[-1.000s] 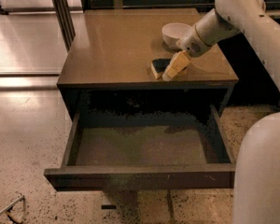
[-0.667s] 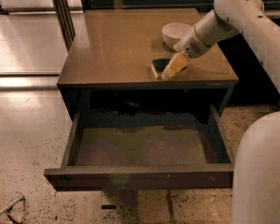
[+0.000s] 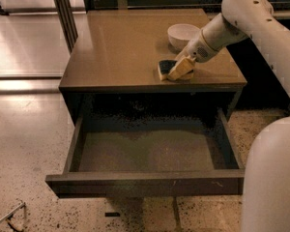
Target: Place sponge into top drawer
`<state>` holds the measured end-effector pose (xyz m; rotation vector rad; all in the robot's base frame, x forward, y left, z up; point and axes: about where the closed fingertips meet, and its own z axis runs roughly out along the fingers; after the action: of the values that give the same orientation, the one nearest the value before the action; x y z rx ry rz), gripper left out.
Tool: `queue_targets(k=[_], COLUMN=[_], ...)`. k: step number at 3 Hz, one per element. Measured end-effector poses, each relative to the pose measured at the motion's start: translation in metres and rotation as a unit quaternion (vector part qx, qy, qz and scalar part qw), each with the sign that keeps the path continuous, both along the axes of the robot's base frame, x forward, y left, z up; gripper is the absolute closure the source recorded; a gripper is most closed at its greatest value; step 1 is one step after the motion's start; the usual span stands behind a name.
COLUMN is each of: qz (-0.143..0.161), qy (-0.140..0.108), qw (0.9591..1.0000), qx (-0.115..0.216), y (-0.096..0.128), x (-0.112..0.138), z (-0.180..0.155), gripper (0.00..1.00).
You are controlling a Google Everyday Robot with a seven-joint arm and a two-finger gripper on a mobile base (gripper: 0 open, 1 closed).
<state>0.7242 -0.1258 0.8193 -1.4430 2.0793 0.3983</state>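
- A speckled floor [image 3: 24, 129] with a tan-topped cabinet [image 3: 121, 47] standing on it. A white bowl [image 3: 182, 33] sits towards the back right of the top.
- The top drawer [image 3: 145, 182] is pulled well out below the cabinet's front edge, and its dark inside shows nothing in it.
- The sponge [image 3: 165, 66] lies on the cabinet top near the front edge, right of centre, just in front of the bowl and apart from it. It is not yet in the drawer.
- The step in hand looks like the pick-up: the gripper [image 3: 180, 69] is down at the sponge's right side, touching or overlapping it, with the white arm [image 3: 241, 13] reaching in from the right.
- Whether the gripper is clamped on the sponge or only resting against it cannot be told.
- Next move, as I judge it: make sure of the hold, lift the sponge off the top, carry it forward past the front edge, then lower it into the open drawer and let go.
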Motion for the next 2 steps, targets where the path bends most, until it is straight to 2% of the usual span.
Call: queue_targets(k=[1,2], qz=[0.000,0.023], qy=[0.000,-0.005], qw=[1.0000,0.9997], qx=[0.000,-0.009], y=[0.000,0.007], x=[0.000,-0.011], z=[0.000,0.004], gripper=[0.82,1.00])
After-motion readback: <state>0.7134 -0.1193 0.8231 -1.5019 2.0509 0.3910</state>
